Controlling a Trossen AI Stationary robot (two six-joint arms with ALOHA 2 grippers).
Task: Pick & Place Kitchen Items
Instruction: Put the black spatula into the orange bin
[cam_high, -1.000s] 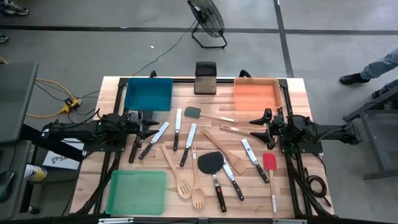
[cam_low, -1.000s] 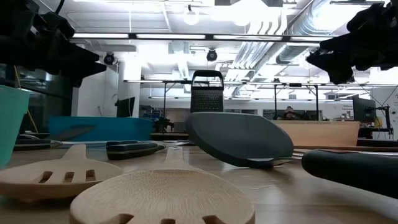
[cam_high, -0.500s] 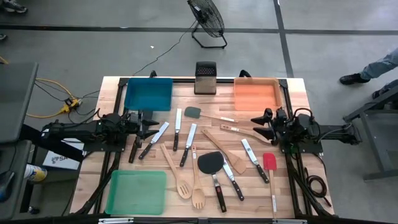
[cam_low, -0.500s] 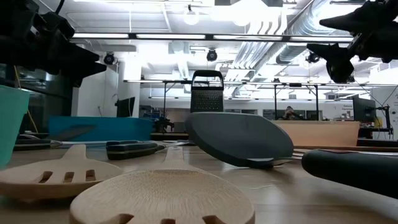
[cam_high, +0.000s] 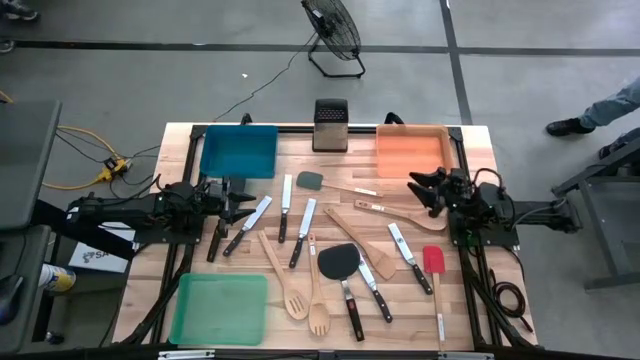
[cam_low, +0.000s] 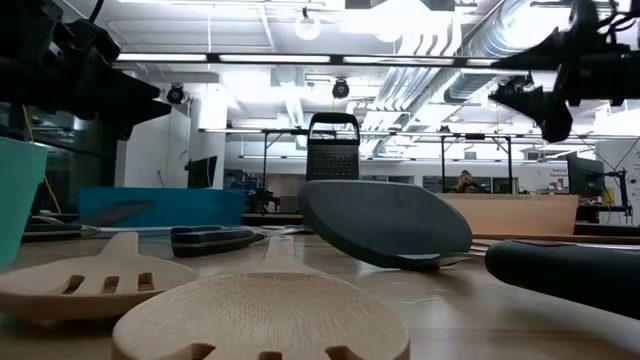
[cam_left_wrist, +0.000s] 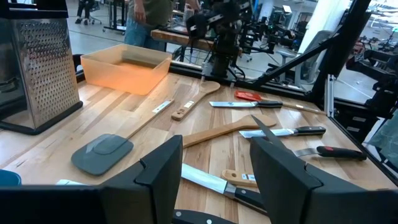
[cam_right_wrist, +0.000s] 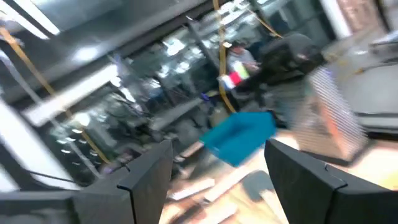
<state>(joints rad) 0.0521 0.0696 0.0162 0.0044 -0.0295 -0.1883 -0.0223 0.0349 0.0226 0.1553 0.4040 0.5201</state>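
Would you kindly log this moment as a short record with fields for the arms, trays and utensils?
left gripper: open, empty, hovering at the table's left side near the blue plastic tray
right gripper: open, empty, raised beside the orange plastic tray
green plastic tray: front left corner, nothing in it
upright metal box grater: back edge, between the blue and orange trays
utensils: all on the wooden table, including the red silicone spatula and black-handled steel knife

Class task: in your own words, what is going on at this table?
Two robot arms face a wooden table strewn with knives, wooden spoons and spatulas. Neither holds anything. The right gripper hangs open beside the orange tray. The left gripper waits open below the blue tray. All three trays look empty, so sorting has not begun.
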